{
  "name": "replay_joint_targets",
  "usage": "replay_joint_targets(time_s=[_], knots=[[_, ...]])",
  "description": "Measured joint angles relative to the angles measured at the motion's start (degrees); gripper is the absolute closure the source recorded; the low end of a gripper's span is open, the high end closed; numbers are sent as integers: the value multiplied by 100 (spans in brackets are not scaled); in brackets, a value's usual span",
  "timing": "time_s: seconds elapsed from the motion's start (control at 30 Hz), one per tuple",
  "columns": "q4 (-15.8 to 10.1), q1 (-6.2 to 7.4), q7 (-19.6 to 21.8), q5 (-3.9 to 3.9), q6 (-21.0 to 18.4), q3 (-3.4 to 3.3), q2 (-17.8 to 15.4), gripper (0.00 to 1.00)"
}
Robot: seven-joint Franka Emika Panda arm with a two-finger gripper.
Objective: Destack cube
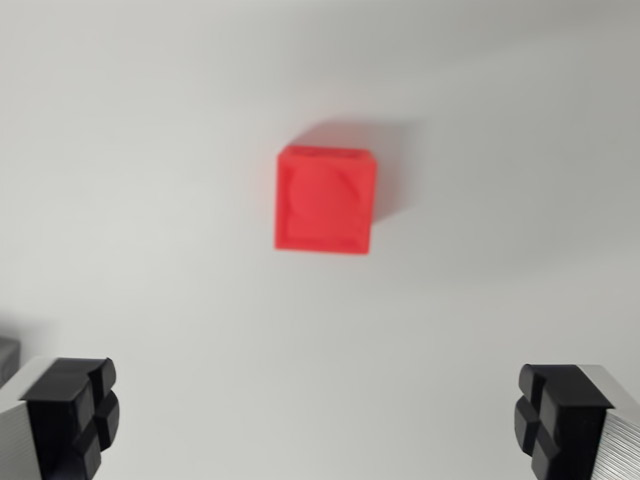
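Wrist view, looking straight down. We see a plain white surface (150,150) filling the whole picture, matte, no seams, marks or edges. Light is soft and uneven: the upper part reads slightly greyer, the lower middle brighter. Nothing of the room beyond this surface shows.

The red cube (325,200) sits just above the picture's centre, resting on the white surface. Its top face carries a round raised or recessed disc; the picture is a little blurred, so we cannot tell which. A thin strip of a side face shows along the cube's right and upper edges, and a faint shadow falls to its upper right. Whether another cube lies beneath it we cannot tell from this angle.

The gripper (315,420) stands wide apart: one black-padded finger (75,410) at the wrist view's lower left, the other at the lower right, with bare white surface between them. It holds nothing. The cube lies well clear of both fingers, above the gap.

A small dark grey patch (8,352) shows at the far left edge; we cannot identify it.
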Motion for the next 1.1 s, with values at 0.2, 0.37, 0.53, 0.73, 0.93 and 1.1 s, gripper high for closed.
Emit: replay_joint_targets(time_s=[0.2,0.37,0.53,0.73,0.93,1.1], knots=[[111,0,-3,4,-240,0,-132,0],[208,0,-7,8,-433,0,-227,0],[296,0,-10,10,-584,0,-292,0],[410,0,-12,12,-765,0,-359,0],[480,0,-14,13,-891,0,-412,0],[531,0,-15,13,-957,0,-432,0]])
